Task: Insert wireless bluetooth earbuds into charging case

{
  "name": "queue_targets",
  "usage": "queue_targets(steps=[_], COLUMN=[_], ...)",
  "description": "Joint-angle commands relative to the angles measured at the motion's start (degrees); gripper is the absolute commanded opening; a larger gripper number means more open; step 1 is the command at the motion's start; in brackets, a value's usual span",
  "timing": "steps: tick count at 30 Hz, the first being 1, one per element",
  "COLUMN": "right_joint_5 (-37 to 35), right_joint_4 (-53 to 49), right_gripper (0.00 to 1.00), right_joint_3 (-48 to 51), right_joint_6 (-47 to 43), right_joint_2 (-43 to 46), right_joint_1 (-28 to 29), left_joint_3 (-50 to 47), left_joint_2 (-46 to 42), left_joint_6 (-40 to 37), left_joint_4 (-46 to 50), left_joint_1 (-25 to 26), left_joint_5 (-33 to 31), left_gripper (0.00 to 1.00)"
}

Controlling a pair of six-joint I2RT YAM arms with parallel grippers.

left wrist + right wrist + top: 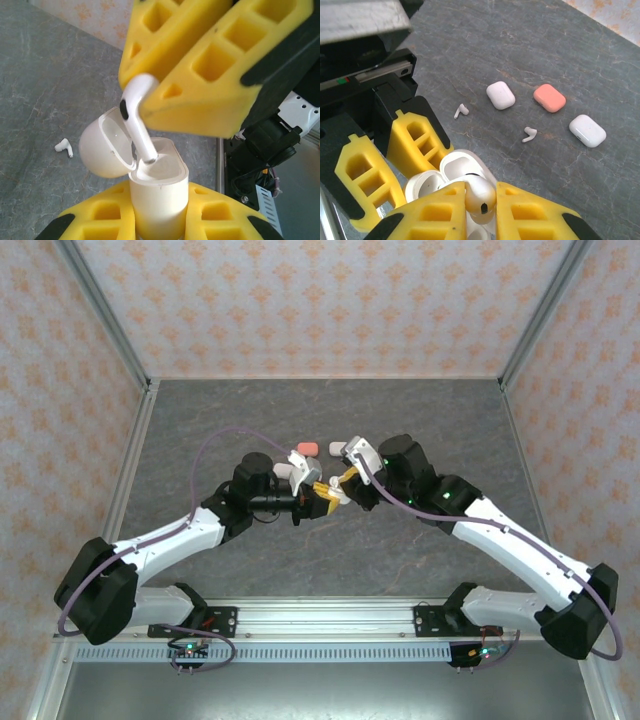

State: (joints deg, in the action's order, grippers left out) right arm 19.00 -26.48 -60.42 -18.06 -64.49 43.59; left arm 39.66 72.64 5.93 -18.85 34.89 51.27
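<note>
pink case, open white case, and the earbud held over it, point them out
pink case (549, 97), right wrist view, middle of its top
open white case (160, 197), left wrist view, front of its body
earbud (138, 126), left wrist view, middle of its stem

Grey marbled tabletop (600, 60). Centre-right row: white pillow-shaped case (500, 95), salmon-pink case (549, 97), second white case (587, 130). White stemmed earbud (461, 110) left of row, another white earbud (530, 134) below it.

Charging case (159, 197): smooth white plastic, satin sheen. Earbud (136, 120): glossy white plastic. Left gripper (159, 220) and right gripper (150, 82): matt yellow ribbed plastic fingers (95, 222). Table (400, 550): matt grey, stone-veined. Pink case (549, 97), at 3 o'clock of white case (500, 95): both smooth plastic. Walls (300, 300): patterned, paper-like. Rail (330, 620): brushed metal.
</note>
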Motion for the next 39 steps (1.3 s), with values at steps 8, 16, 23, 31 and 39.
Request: queue_targets(steps=[8, 16, 23, 31, 39], right_joint_5=[4.82, 8.31, 10.44, 16.68, 19.12], right_joint_4=[2.04, 0.74, -0.53, 0.95, 5.45], right_gripper=[0.17, 0.17, 0.26, 0.49, 0.63], right_joint_3=[1.43, 1.32, -0.84, -4.53, -5.25], right_joint_6=[1.4, 2.4, 5.0, 10.95, 17.18], right_joint_2=[-0.29, -1.59, -1.59, -0.24, 3.18], right_joint_1=[0.35, 0.31, 0.22, -4.44, -8.69], left_joint_3=[1.91, 1.39, 0.65, 0.09, -1.34], left_joint_2=[-0.66, -1.35, -2.41, -3.47, -5.32], left_joint_6=[-1.1, -1.46, -1.61, -1.74, -1.73], left_joint_4=[-0.49, -0.57, -0.61, -1.14, -2.27], left_joint_1=[0.48, 0.4, 0.53, 0.52, 0.53], left_joint_5=[1.11, 0.69, 0.55, -0.02, -1.61], left_gripper=[0.0, 0.0, 0.0, 0.0, 0.0])
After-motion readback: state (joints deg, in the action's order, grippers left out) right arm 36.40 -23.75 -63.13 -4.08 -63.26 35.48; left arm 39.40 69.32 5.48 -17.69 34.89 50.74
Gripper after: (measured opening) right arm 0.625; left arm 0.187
